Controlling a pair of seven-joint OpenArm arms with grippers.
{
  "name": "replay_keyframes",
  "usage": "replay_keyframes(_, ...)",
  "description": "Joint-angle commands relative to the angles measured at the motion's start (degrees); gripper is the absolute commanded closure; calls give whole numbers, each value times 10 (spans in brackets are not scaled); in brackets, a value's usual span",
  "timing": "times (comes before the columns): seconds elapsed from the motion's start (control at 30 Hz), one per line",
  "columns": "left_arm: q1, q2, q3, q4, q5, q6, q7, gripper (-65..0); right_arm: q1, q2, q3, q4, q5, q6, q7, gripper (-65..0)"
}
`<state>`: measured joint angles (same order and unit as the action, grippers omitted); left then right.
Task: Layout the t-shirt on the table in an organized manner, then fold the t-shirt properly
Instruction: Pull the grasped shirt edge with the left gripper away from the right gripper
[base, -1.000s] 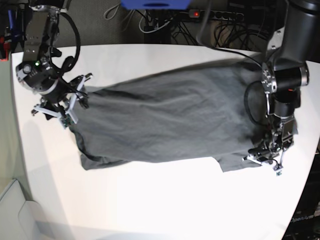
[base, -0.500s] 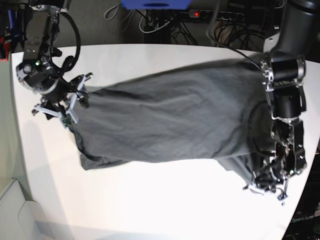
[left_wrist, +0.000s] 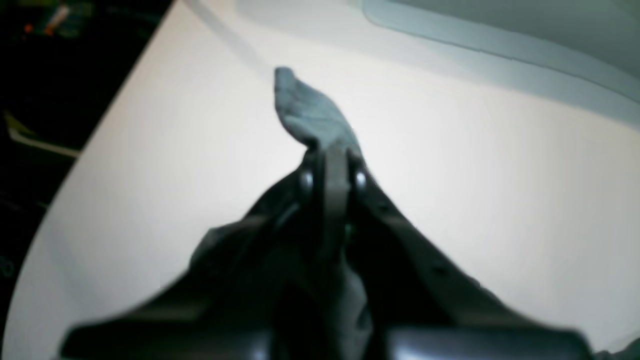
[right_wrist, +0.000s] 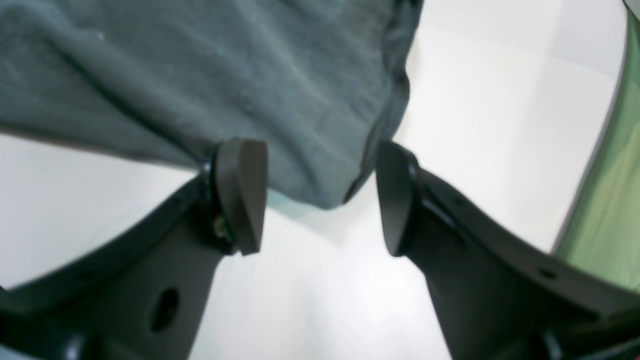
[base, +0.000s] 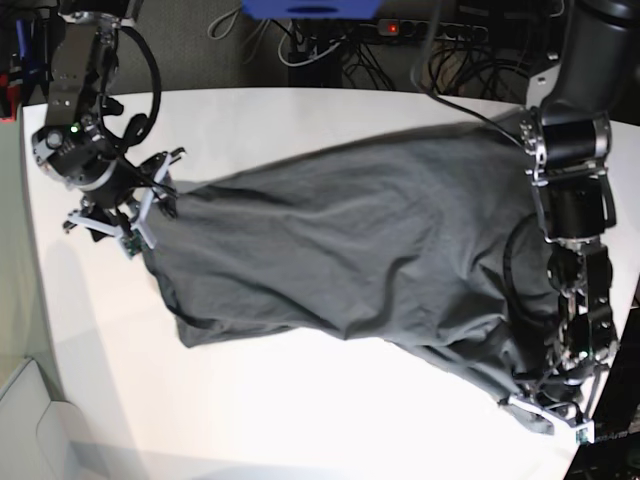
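Base view: one t-shirt (base: 340, 250), one table (base: 300, 420); left claw (base: 548, 412) pinches it, right claw (base: 135, 200) gapes wide.

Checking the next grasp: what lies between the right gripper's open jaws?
In the right wrist view, the right gripper has nothing between its jaws; the t-shirt edge lies below them, on the white table.

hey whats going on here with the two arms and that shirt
A two-armed robot is spreading a dark charcoal-grey cloth t-shirt across a large white table. The left pincer is shut on a corner of the shirt near the table's near right edge in the base view, pulling the fabric taut. The right pincer stands open at the shirt's opposite end, its empty jaws held well above the fabric. The shirt is stretched out, wrinkled, not yet folded.
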<state>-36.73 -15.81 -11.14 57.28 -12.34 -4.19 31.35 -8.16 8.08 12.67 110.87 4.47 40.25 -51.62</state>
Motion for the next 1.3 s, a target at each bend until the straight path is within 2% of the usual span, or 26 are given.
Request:
replay_keyframes(0.0,-29,-5,-2,-6,9,0,-27,-2,6,5,1,9,5,-2,12,-354)
replay_keyframes(0.2,-93,-9,3,-147,46,0,-93,-2,6,5,0,9,5,-2,12,-354)
replay_keyframes(0.37,-134,-10,3,-262,81,0,-184,-2,7,5,0,9,5,-2,12,-354)
replay_keyframes(0.43,-153,-10,0,-304,98,0,-201,-2,7,5,0,9,5,-2,12,-354)
replay_keyframes(1.17,-144,-29,4,-348,109,-1,-201,-2,6,5,0,9,5,-2,12,-354)
replay_keyframes(1.27,-144,-44,4,-360,109,0,-201,-3,6,5,0,9,5,-2,12,-354)
